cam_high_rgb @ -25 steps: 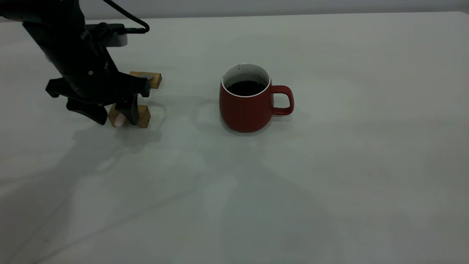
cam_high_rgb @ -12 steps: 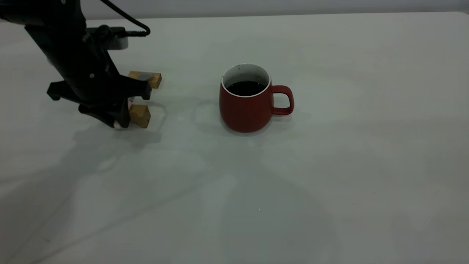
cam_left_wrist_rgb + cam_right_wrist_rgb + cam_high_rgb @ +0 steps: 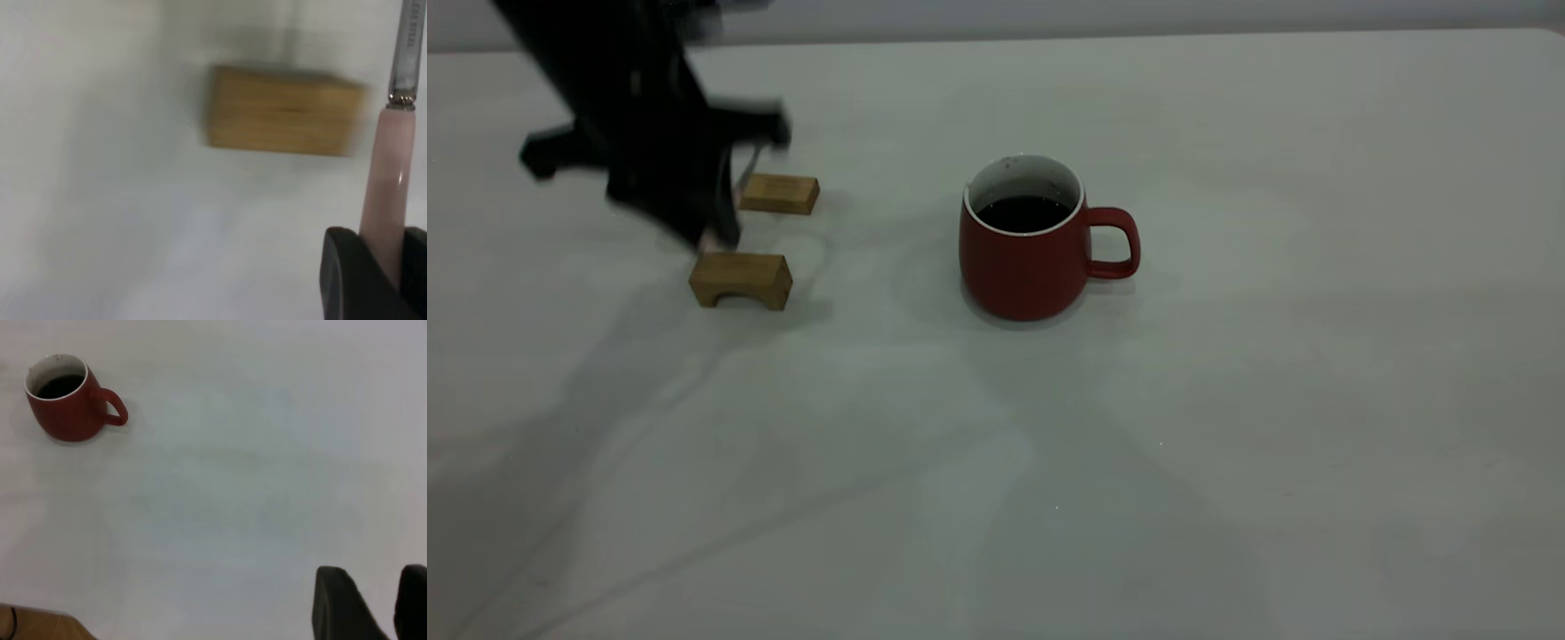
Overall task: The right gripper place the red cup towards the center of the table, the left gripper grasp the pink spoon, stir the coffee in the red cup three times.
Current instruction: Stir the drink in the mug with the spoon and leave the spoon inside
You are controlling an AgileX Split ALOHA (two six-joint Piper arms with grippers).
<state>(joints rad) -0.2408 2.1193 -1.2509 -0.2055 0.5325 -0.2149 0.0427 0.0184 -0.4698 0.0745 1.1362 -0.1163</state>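
The red cup (image 3: 1023, 262) stands upright near the middle of the table (image 3: 1227, 400), handle to the right, with dark coffee (image 3: 1024, 213) inside. My left gripper (image 3: 713, 229) hangs at the far left above two wooden blocks, shut on the pink spoon (image 3: 710, 238). In the left wrist view the pink spoon (image 3: 387, 180) runs out from between the fingers, and its metal neck (image 3: 407, 53) leaves the picture. The spoon's bowl is hidden. My right gripper (image 3: 393, 613) is out of the exterior view. It stands open over bare table, far from the red cup (image 3: 67, 413).
Two tan wooden blocks lie at the left: a nearer arched block (image 3: 741, 278) and a farther flat block (image 3: 780, 193). The left wrist view shows one block (image 3: 283, 119) below the spoon. A brown edge (image 3: 40, 628) shows in a corner of the right wrist view.
My left gripper closed on the pink spoon and rose, lifting it off the two blocks. The nearer block now shows in full. The cup has not moved.
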